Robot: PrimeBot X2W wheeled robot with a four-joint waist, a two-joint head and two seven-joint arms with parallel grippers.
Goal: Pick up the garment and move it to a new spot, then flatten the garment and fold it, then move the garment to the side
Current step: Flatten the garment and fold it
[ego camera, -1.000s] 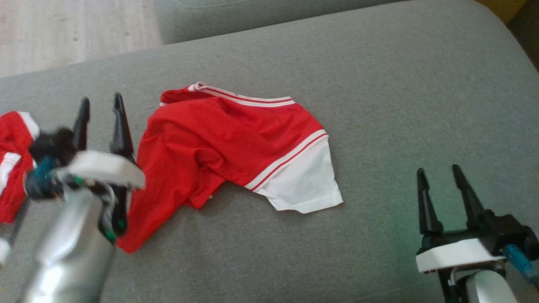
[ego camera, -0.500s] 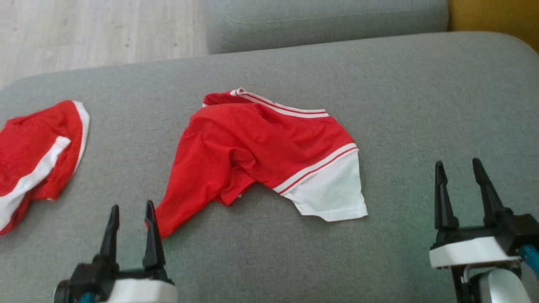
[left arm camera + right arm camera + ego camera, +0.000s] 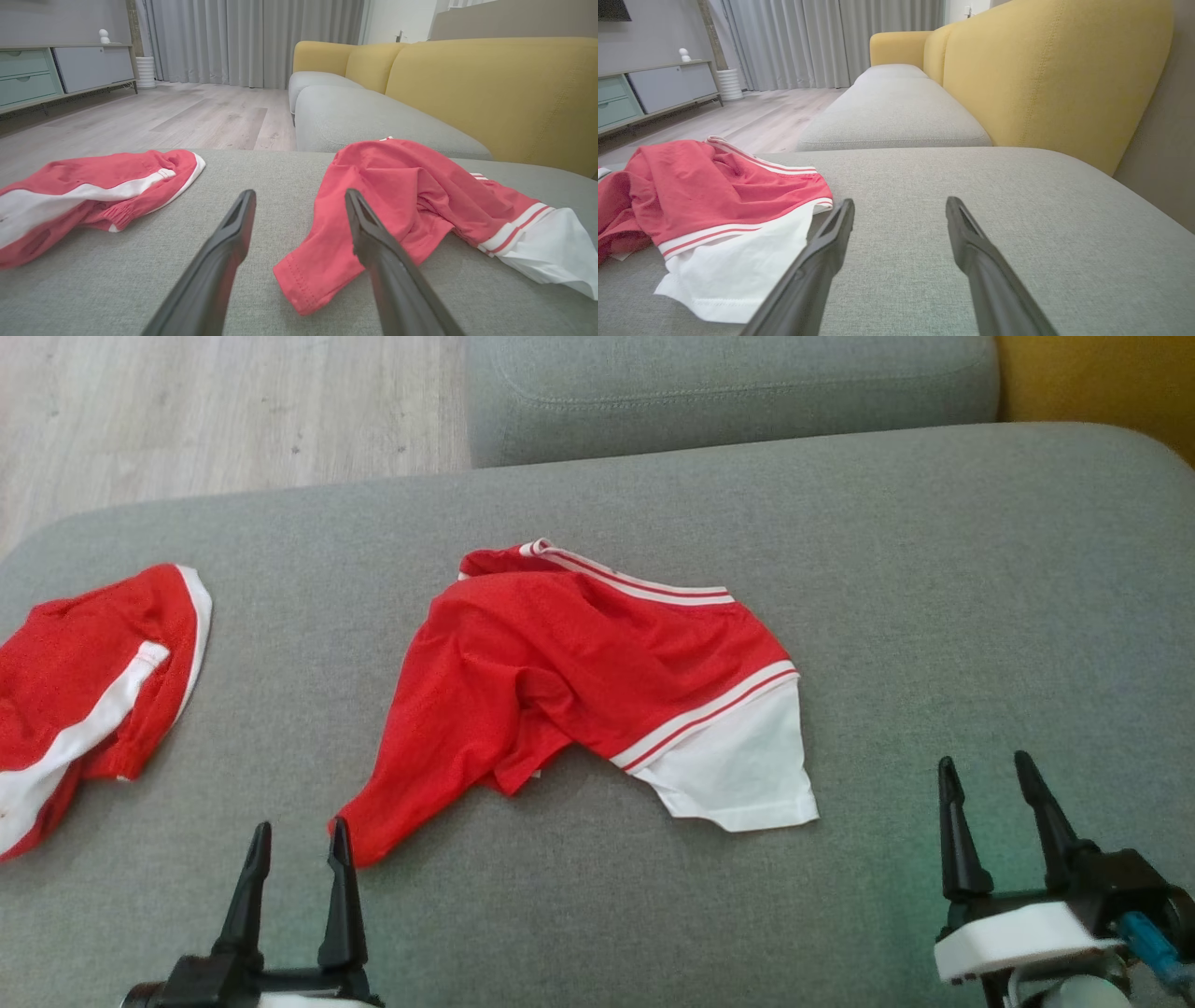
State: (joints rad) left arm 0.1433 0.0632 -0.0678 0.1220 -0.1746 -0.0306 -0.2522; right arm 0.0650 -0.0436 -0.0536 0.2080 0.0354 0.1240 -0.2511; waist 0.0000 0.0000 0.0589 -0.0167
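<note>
Lower left of head view: left hand (image 3: 300, 824), spread wide, empty, one fingertip just beside the near red corner of the garment (image 3: 579, 663). Lower right: right hand (image 3: 985, 759), also wide, gripping nothing, well apart from the cloth. Mid-frame: garment, red with white stripes and a white panel, lying crumpled on the grey sofa cushion (image 3: 934, 569). Left edge: second red garment (image 3: 84, 681). Top: another cushion (image 3: 728, 383), wooden floor (image 3: 187, 411).

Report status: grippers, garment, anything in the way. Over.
Both open, empty: left gripper at near corner of the garment, right gripper over bare cushion. Garment crumpled, unfolded. A second red garment off left, not in the way.
</note>
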